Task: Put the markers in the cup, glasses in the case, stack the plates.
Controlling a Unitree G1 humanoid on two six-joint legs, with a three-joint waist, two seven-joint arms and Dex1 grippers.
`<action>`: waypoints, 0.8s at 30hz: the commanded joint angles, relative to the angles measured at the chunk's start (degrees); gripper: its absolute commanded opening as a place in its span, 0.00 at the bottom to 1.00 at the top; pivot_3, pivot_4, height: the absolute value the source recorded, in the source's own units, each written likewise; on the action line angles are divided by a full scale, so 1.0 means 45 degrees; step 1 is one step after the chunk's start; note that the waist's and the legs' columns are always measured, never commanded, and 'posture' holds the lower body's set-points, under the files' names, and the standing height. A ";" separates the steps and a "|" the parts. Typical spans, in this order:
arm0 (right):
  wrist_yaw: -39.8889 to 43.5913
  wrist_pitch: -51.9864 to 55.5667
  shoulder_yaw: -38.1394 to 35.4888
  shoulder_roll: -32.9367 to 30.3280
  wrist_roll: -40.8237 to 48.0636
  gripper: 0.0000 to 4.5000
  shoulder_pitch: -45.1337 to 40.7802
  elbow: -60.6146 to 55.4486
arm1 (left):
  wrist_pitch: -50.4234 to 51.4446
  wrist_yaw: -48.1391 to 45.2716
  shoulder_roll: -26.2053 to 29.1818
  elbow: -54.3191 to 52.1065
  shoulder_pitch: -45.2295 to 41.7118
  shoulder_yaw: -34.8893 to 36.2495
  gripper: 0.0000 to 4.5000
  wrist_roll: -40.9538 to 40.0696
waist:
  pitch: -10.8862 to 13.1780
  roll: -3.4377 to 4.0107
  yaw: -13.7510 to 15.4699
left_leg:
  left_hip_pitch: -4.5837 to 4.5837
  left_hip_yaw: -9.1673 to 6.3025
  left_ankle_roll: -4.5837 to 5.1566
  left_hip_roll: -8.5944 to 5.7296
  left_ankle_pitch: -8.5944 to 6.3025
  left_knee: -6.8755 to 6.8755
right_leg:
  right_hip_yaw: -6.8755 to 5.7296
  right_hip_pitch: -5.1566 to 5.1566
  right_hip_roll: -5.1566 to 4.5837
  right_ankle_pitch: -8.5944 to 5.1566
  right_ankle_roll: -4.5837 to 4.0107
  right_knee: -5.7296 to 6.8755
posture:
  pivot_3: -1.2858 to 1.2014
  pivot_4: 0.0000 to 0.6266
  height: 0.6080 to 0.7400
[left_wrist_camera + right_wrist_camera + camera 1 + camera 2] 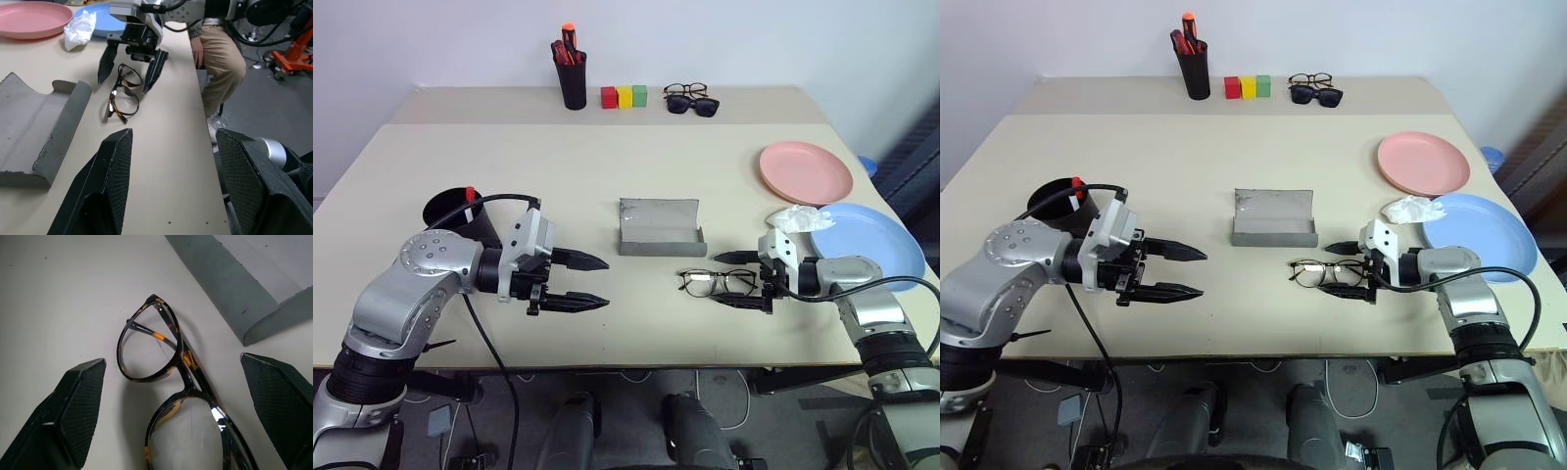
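While the right claw (pixel 741 280) stands spread wide at the lower right of the left eye picture, the glasses (pixel 716 283) lie flat on the table (pixel 607 186) partly between its two fingers, and the right wrist picture shows free space between each finger and the frame. Just above the glasses lies the grey case (pixel 658 227), open. Behind the claw, to the right, sit a crumpled white tissue (pixel 797 219), the light blue plate (pixel 867 240) and, above it, the pink plate (pixel 806 171), apart from each other. At the lower left the left claw (pixel 585 282) is also spread and holds nothing; the black cup (pixel 460 217) stands behind its wrist. Along the far edge, before a pale wall, stand a pen holder (pixel 572 76), coloured blocks (pixel 624 96) and two more spectacles (pixel 690 98).
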 commanded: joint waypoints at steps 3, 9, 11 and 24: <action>0.0144 -0.0228 -0.0068 0.0077 -0.0118 1.00 -0.0161 0.0214 | -0.0227 0.0294 0.0187 -0.0389 0.0134 0.0294 0.61 -0.0203 | 0.0000 0.0000 0.0009 | 0.0000 0.0002 0.0000 0.0000 0.0000 -0.0001 | 0.0000 0.0000 0.0000 0.0000 0.0000 0.0000 | 0.52 0.24 1.00; 0.0145 -0.0316 -0.0298 -0.0047 -0.0176 0.60 0.0124 0.0364 | -0.0374 0.0381 0.0251 -0.0324 0.0207 0.0313 0.62 -0.0179 | 0.0000 0.0000 0.0001 | 0.0001 0.0002 0.0000 0.0000 0.0000 -0.0002 | 0.0000 0.0000 0.0000 0.0000 0.0000 0.0000 | 0.52 0.24 1.00; 0.0155 -0.0380 -0.0370 -0.0105 -0.0171 0.37 0.0254 0.0379 | -0.0422 0.0389 0.0265 -0.0290 0.0201 0.0304 0.62 -0.0169 | -0.0003 -0.0003 -0.0008 | 0.0001 0.0002 0.0000 0.0000 0.0000 -0.0002 | 0.0000 0.0001 0.0000 0.0000 -0.0001 0.0000 | 0.52 0.24 1.00; 0.0312 0.0869 -0.1472 -0.0982 0.1085 0.01 0.1077 -0.1728 | -0.0732 0.0593 0.0076 0.0110 0.0070 0.0162 0.62 -0.0160 | -0.0015 -0.0021 0.0066 | 0.0026 -0.0001 -0.0002 0.0004 -0.0001 0.0004 | 0.0002 0.0034 -0.0001 -0.0001 -0.0006 -0.0008 | 0.52 0.24 1.00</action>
